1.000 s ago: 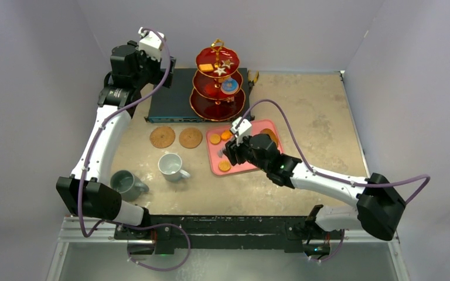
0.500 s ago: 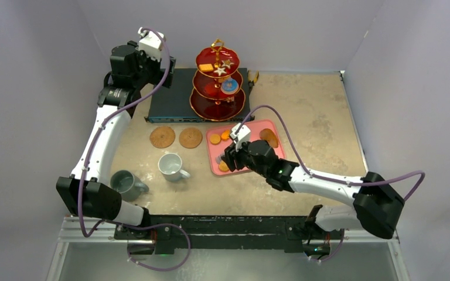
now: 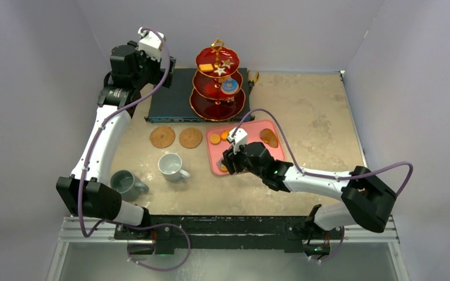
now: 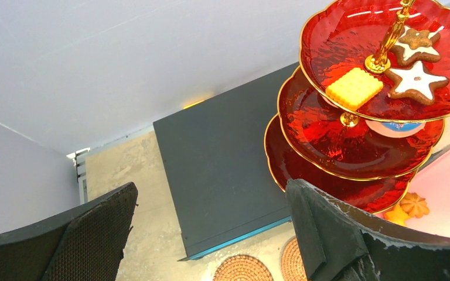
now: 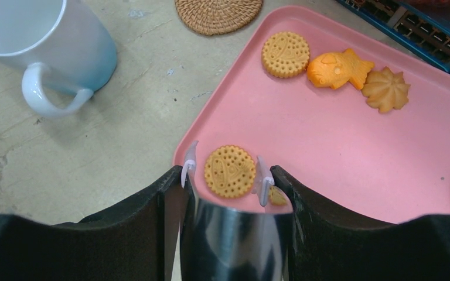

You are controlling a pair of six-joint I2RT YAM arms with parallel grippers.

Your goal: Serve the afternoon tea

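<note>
The red three-tier stand (image 3: 217,82) stands at the back with pastries on its tiers, among them a yellow biscuit (image 4: 354,88) and a star cookie (image 4: 415,81). My right gripper (image 3: 228,164) is shut on shiny metal tongs (image 5: 234,240). The tongs' white tips straddle a round dotted cookie (image 5: 229,170) at the near-left corner of the pink tray (image 5: 328,152). A second round cookie (image 5: 285,54), a fish pastry (image 5: 338,69) and a flower cookie (image 5: 385,89) lie further back on the tray. My left gripper (image 4: 211,193) is open and empty, high at the back left.
The white mug (image 3: 170,165) and grey mug (image 3: 126,183) stand on the table left of the tray. Two cork coasters (image 3: 162,137) (image 3: 190,137) lie in front of the flat dark electronics box (image 4: 222,175), which the stand rests on.
My right gripper has moved down with the tongs, to the tray's near-left corner around the round cookie. The left arm has not moved.
</note>
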